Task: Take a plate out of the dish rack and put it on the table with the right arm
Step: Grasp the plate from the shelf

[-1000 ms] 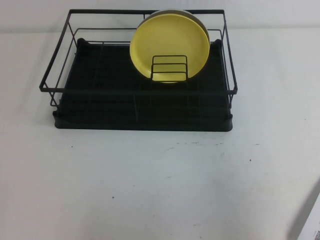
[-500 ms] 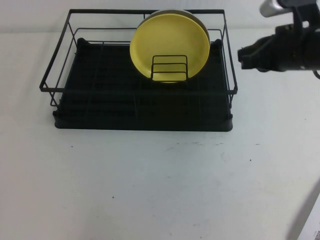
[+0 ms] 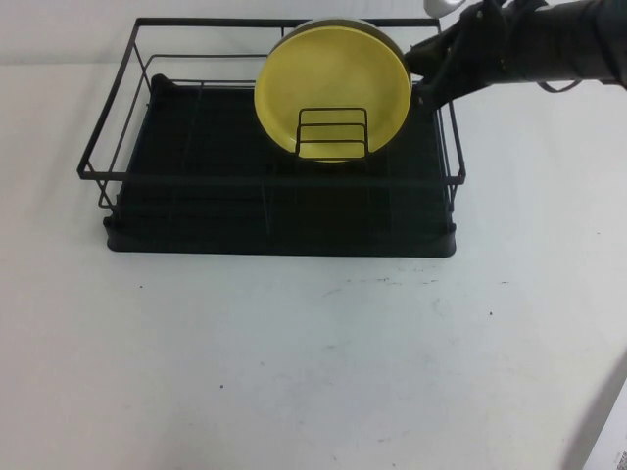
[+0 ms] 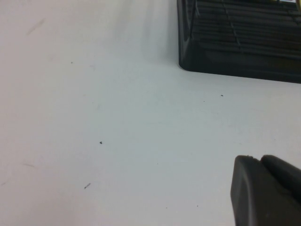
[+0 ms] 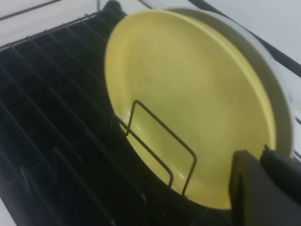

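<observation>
The table [image 3: 313, 372] is plain white with a few dark specks, and no writing or brand can be read on it or on anything standing on it; the left gripper [image 4: 265, 190] appears only in the left wrist view, as a dark block low over bare table near a corner of the rack's tray, and whether its fingers are apart or together cannot be told. Farther back stands the dish rack [image 3: 127, 108], a black wire frame on a black tray; in its small wire plate holder [image 3: 331, 132], right of the rack's middle, the plate [image 3: 333, 73] stands upright on edge, yellow face toward the near side, with the pale rim of a grey plate [image 3: 392, 41] showing just behind it. At the far right, the right arm [image 3: 558, 44] reaches in over the rack's far right corner; half a second ago it hung outside the rack to the right, and now the right gripper [image 3: 423, 70] sits just beside the plate's right edge, its fingers spread and grasping nothing; the plate has not shifted.
</observation>
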Controlling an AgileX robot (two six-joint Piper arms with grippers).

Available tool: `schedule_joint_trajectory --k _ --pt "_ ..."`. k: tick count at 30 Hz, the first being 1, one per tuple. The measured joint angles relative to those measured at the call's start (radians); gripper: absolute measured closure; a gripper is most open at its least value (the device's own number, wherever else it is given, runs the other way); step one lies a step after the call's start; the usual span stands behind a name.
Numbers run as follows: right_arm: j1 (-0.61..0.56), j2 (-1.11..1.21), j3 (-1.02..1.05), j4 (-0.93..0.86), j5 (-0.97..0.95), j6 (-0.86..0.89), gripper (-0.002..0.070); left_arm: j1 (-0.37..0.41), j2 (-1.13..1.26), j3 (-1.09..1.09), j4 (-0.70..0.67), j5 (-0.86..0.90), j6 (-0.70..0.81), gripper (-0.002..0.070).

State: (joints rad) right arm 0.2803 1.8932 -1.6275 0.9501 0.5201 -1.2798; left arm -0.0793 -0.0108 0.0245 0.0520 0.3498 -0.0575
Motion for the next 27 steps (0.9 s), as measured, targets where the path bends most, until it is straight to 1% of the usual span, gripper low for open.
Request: schedule_joint_trajectory --k 3,6,9,15,24,27 --pt "0.027 0.02 -0.011 0.011 -0.016 -0.086 0.059 0.0 0.0 0.0 0.0 0.0 0.0 0.0679" --pt "0.05 0.033 -0.013 0.021 -0.065 -0.129 0.0519 0.0 0.0 0.0 0.0 0.0 0.0 0.0679" --pt "0.059 0.043 -0.015 0.025 -0.098 -0.158 0.0478 0.0 0.0 0.0 0.0 0.0 0.0 0.0679" --pt "0.061 0.05 -0.015 0.036 -0.114 -0.168 0.0463 0.0 0.0 0.0 0.0 0.0 0.0 0.0679" --pt "0.061 0.053 -0.015 0.052 -0.116 -0.173 0.0461 0.0 0.0 0.0 0.0 0.0 0.0 0.0679" --pt "0.061 0.053 -0.015 0.055 -0.122 -0.198 0.0461 0.0 0.0 0.0 0.0 0.0 0.0 0.0679"
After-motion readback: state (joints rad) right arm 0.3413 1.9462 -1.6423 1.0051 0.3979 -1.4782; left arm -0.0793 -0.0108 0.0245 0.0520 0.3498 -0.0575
